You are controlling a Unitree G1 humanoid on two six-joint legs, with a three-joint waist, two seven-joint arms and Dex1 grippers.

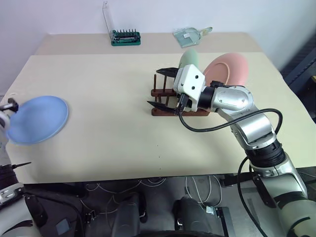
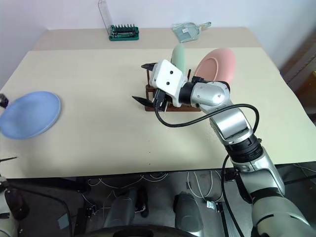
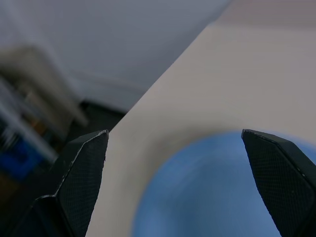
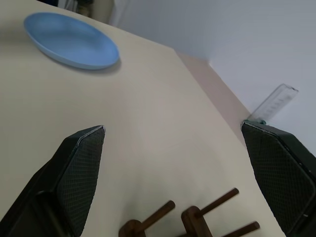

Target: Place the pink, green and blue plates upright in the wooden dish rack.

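The blue plate (image 1: 38,118) lies on the table near its left edge. In the left wrist view my left gripper (image 3: 174,132) stands open just short of the blue plate (image 3: 212,192), with nothing between its fingers. The wooden dish rack (image 1: 160,93) sits right of centre. The green plate (image 1: 189,58) and the pink plate (image 1: 228,69) stand upright in it. My right gripper (image 1: 162,89) hovers open and empty at the rack's left end, pointing left; its wrist view shows rack pegs (image 4: 158,215) below and the blue plate (image 4: 71,40) far off.
A green bit case with a clear lid (image 1: 125,37) and a clear green dustpan (image 1: 190,34) sit at the back of the table (image 1: 108,89). A black cable (image 1: 222,127) loops from my right wrist.
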